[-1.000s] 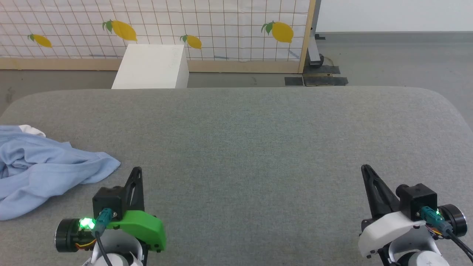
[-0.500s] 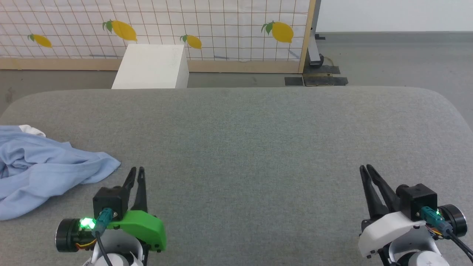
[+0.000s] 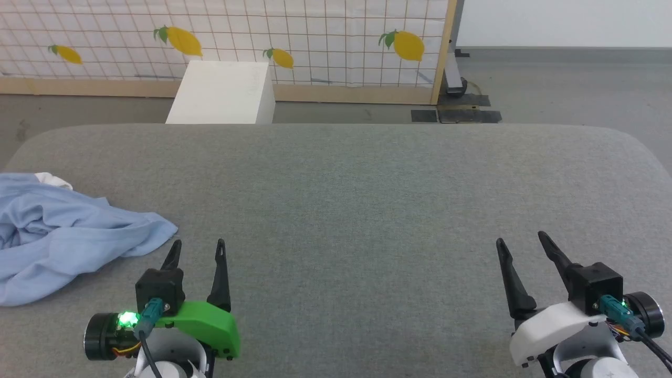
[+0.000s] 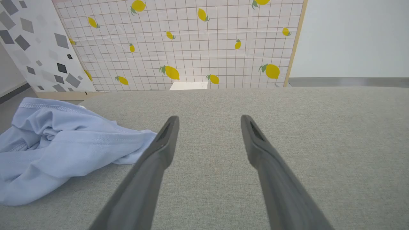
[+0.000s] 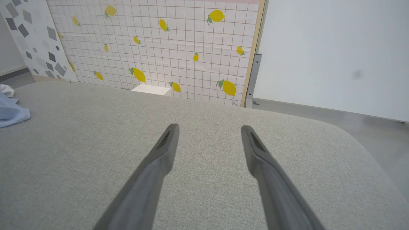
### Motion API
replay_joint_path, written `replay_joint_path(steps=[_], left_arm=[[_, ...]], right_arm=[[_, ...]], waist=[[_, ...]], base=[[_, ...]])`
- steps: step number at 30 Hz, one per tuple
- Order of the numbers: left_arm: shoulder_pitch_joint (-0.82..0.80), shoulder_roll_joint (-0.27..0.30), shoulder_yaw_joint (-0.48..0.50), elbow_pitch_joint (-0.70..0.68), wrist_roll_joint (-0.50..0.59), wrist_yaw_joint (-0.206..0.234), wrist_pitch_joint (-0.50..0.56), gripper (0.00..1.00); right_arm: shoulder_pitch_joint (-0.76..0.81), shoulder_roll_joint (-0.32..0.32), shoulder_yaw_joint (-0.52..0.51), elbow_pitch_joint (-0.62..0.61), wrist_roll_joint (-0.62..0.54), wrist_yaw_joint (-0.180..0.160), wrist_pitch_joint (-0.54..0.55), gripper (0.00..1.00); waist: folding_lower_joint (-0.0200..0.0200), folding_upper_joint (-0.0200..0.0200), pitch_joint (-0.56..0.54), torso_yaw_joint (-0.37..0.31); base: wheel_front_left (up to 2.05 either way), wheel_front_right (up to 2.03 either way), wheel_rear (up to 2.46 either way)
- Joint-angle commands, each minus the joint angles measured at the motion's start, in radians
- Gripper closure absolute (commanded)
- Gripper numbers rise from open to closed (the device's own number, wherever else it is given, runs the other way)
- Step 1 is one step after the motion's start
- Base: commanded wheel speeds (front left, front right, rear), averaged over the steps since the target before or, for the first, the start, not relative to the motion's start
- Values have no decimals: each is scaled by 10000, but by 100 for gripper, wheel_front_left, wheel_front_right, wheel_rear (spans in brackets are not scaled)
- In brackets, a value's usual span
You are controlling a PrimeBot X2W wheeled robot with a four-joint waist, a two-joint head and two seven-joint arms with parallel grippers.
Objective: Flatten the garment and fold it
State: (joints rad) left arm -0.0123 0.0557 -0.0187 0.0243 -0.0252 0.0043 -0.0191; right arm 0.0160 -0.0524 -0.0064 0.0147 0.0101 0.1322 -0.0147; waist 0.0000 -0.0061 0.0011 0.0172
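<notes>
The garment (image 3: pixel 63 231), light blue and crumpled with a bit of white collar at its far edge, lies at the left edge of the grey padded table (image 3: pixel 357 189). In the left wrist view the garment (image 4: pixel 60 143) reaches up to the left finger. My left gripper (image 3: pixel 198 245) hovers just right of the garment's near corner, open and empty; its own view shows the left gripper (image 4: pixel 208 118) with jaws spread over bare table. Far to the right, my right gripper (image 3: pixel 521 241) is open too, holding nothing. From the right wrist the right gripper (image 5: pixel 209 127) points across bare fabric, the garment (image 5: pixel 11 110) at far left.
A white box (image 3: pixel 223 100) stands on the floor beyond the table's far edge. Behind it runs a lemon-patterned grid screen (image 3: pixel 315 42) with a wooden frame. The table's rounded corners fall away at far left and right.
Both grippers have gone from shut to open. The head camera has shifted slightly, so the whole picture sits a little to the right.
</notes>
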Motion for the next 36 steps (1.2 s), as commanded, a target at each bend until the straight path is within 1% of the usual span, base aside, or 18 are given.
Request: replay_joint_path(steps=[1, 11, 29, 36], left_arm=[[-122, 18, -39, 70, -72, 87, -106, 0], [-152, 86, -73, 246, -241, 239, -314, 0], [-126, 158, -122, 473, -585, 522, -705, 0], [-101, 176, -120, 488, -708, 585, -846, 0]], right_arm=[[-26, 2, -10, 53, 104, -2, -112, 0], [-87, 4, 45, 185, 158, -3, -313, 0], [-172, 8, 174, 378, 260, -5, -672, 0], [-178, 9, 192, 438, 295, -6, -795, 0]], waist=[[0, 5, 9, 87], [0, 10, 38, 649], [0, 20, 73, 1872], [0, 23, 99, 2227]], base=[[0, 0, 0], [0, 0, 0], [0, 0, 0], [0, 0, 0]])
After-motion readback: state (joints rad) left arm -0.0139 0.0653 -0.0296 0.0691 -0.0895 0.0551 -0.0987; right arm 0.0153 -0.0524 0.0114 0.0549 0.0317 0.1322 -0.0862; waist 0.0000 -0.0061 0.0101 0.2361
